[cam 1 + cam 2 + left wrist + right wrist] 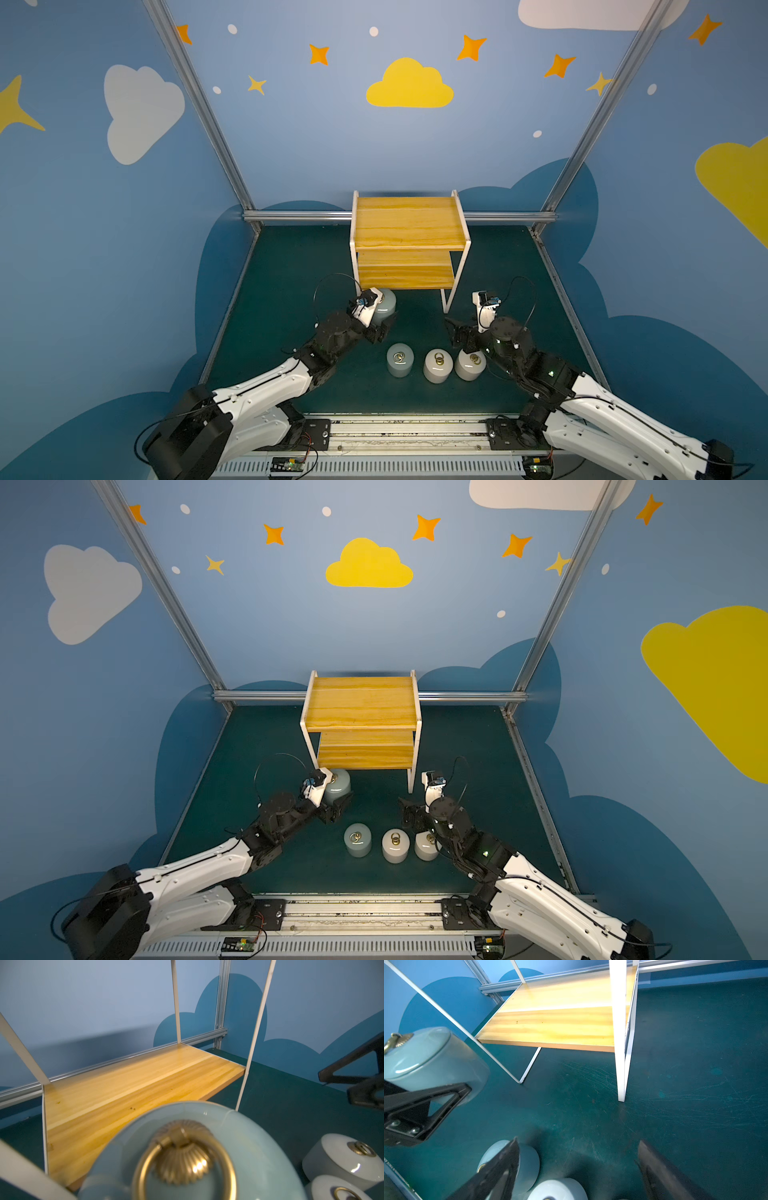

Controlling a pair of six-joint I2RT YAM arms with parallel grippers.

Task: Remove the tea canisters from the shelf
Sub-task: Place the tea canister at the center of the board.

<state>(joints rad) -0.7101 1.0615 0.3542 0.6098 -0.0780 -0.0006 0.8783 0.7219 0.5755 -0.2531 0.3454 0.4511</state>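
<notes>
Both yellowish boards of the shelf (409,232) (361,708) are bare. My left gripper (383,316) is shut on the sides of a grey-blue tea canister (385,302) (436,1057) just in front of the shelf's left front leg. Its brass ring and lid (249,1142) fill the left wrist view, which hides the fingers. Three more canisters stand in a row on the mat: grey-blue (400,359), white (437,365), white (470,363). My right gripper (455,332) (577,1147) is open above the mat behind that row, holding nothing.
The green mat (291,291) is bounded by aluminium rails at the back (299,215) and at the sides. Blue walls stand close behind them. The shelf's right front leg (446,301) stands just beyond my right gripper. A metal rail (407,432) runs along the front.
</notes>
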